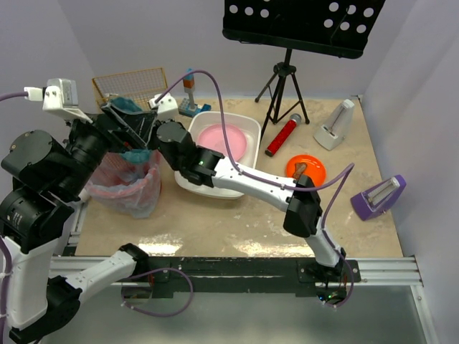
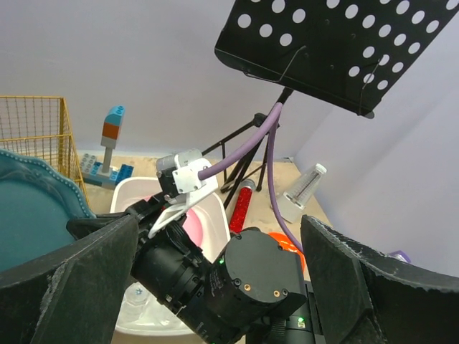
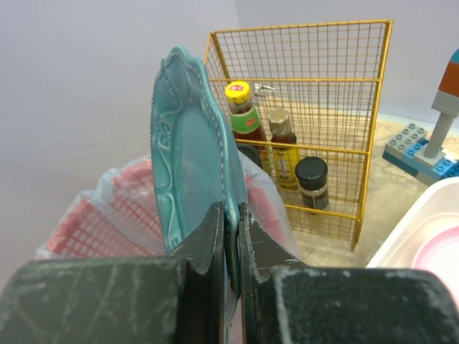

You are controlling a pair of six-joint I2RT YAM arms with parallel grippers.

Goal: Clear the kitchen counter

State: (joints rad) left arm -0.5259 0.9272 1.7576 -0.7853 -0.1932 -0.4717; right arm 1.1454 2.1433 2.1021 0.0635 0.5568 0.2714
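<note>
Currently right gripper [image 3: 231, 236] pinches scalloped teal ceramic plate [image 3: 190, 158] by its rim, at left edge of beige stone-look kitchen counter [image 1: 237, 222]; plate likely stiff, slippery, fragile; left gripper [image 2: 219, 279] wide, empty.

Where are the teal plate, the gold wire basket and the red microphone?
teal plate [image 3: 190, 143], right wrist view, middle of its face.
gold wire basket [image 3: 301, 27], right wrist view, top rim.
red microphone [image 1: 280, 138], top external view, red handle.
</note>
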